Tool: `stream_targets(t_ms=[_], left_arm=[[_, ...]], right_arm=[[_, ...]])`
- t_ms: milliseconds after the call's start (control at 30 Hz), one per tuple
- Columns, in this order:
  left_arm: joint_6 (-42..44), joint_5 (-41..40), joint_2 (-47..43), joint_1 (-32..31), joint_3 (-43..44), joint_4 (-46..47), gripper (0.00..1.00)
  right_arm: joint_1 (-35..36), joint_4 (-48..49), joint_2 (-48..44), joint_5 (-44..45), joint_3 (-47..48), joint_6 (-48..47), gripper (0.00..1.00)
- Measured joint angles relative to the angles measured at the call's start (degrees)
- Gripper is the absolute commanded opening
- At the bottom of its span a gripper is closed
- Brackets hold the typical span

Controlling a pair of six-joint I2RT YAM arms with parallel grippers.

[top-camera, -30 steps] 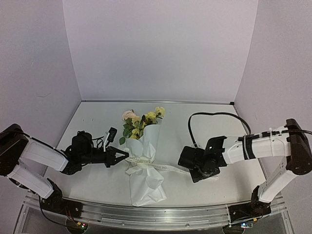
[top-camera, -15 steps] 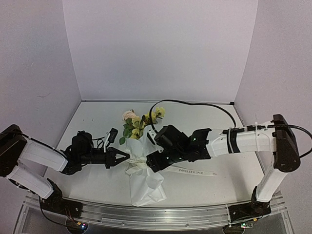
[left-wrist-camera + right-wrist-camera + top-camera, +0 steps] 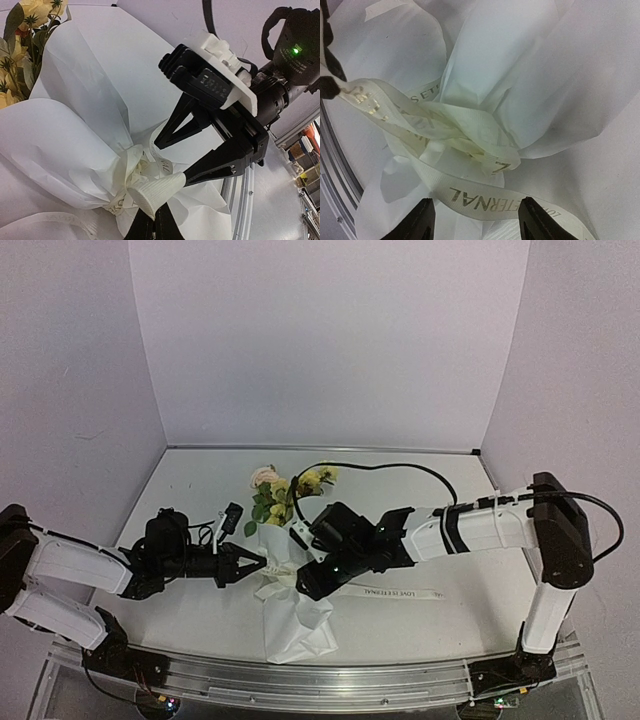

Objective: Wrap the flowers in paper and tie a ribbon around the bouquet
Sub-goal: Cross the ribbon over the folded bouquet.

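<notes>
White table (image 3: 430, 510): bouquet (image 3: 296, 625) lies centre, ribbon (image 3: 480, 200) bunched round its waist. Left gripper (image 3: 255, 562) clenched on one ribbon end; right gripper (image 3: 477, 222) jaws spread, straddling the other strand.

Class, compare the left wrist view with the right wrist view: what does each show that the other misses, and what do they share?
Only the left wrist view: the flowers at its upper left, and the right pincer seen from outside, open over the ribbon knot. Only the right wrist view: readable print on the ribbon, one strand crossing between that pincer's fingers. Both: the white paper gathered under the tied ribbon, and the left pincer shut on a ribbon end.
</notes>
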Motion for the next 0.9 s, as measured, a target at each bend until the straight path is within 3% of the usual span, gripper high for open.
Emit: stream_targets(t_ms=[500, 900], left_arm=[[1.6, -0.8, -1.2, 0.0, 0.2, -4.0, 0.02], [3.8, -0.5, -4.1, -0.5, 0.2, -3.4, 0.08]], right_arm=[[-0.7, 1.4, 1.6, -0.9, 1.6, 2.7, 0.09], [-0.7, 0.2, 1.1, -0.2, 1.9, 9.1, 0.0]])
